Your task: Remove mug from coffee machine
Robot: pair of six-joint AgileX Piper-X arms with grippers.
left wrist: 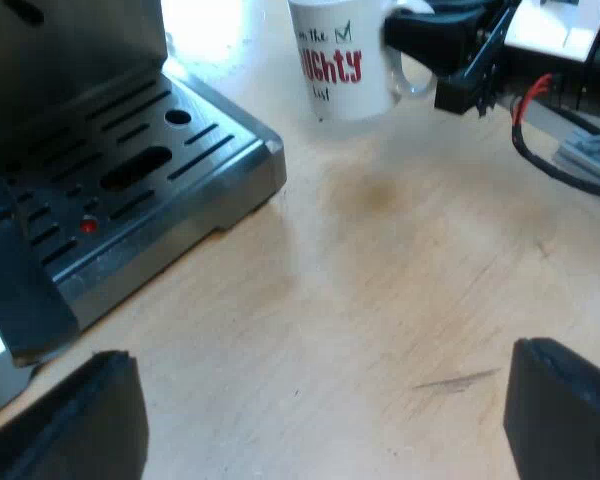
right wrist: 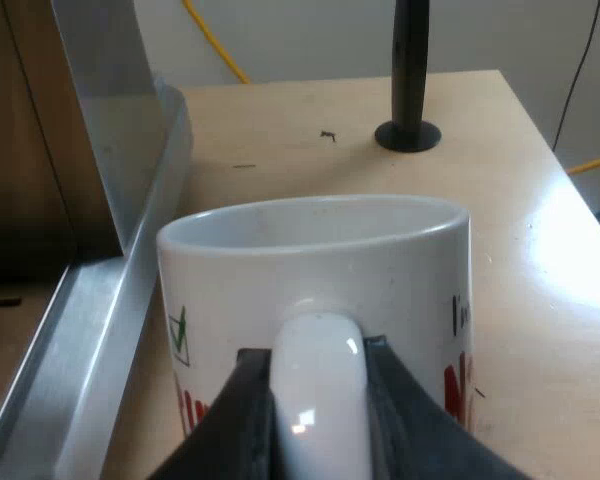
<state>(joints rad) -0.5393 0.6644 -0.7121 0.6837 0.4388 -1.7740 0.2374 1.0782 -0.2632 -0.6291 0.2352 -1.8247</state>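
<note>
Right gripper (right wrist: 318,395) is clamped on the mug (right wrist: 315,260), 2 fingers pinching its handle. The mug sits straight ahead of the palm, off the drip tray (left wrist: 130,170) and just beside the espresso machine (right wrist: 110,120). Left gripper (left wrist: 320,420) hangs spread wide over the table (left wrist: 400,260), holding nothing. Risk: on that narrow handle pinch the mug could swing and clip the machine, or tip at set-down.

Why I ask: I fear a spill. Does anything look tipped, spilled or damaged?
Nothing stands out. The mug is upright beside the drip tray, its handle clamped in the right gripper. The table shows no liquid, only a faint darker patch.
</note>
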